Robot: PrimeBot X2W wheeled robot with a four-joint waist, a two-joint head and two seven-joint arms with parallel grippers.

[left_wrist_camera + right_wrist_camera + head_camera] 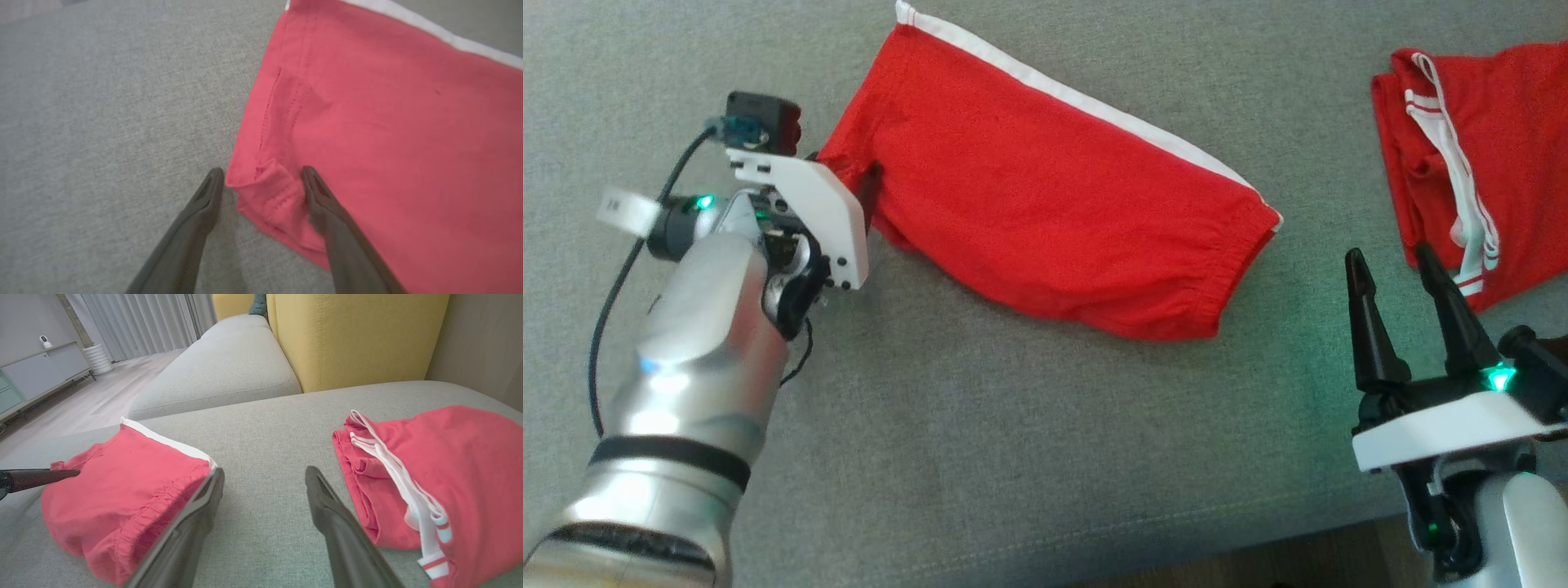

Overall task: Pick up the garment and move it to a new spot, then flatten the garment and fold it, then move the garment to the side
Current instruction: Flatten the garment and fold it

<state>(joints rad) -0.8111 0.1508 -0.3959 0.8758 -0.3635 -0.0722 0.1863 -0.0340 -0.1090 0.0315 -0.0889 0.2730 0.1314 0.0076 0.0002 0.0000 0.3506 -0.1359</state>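
While both claws stand open and hold nothing, I start from the biggest thing, the grey woven sofa seat [1013, 457], which carries everything here. On its middle lie the red cloth shorts with a white side stripe [1045, 196]. They are flat and, as I judge, already doubled over once. A second red garment with white striped cords [1503, 147] lies well apart from them, at my right side.

My left claw [262, 171] is down at the left end of the shorts. Its jaws are spread around the hemmed corner [269, 196]: one finger is on the bare sofa just beside the cloth, the other rests on top of the red cloth. My right claw [1390, 255] hovers above the sofa between the two garments, near the gathered waistband [1217, 286].

I think the step in hand is to take this corner, either for one more fold or for moving the shorts aside. To do it well, I would press the outer finger low against the seat so it slides under all layers, not only the top one, and then close firmly. I would bring the right claw to the waistband end and lift both ends together, low and level, so the fold does not fall open.
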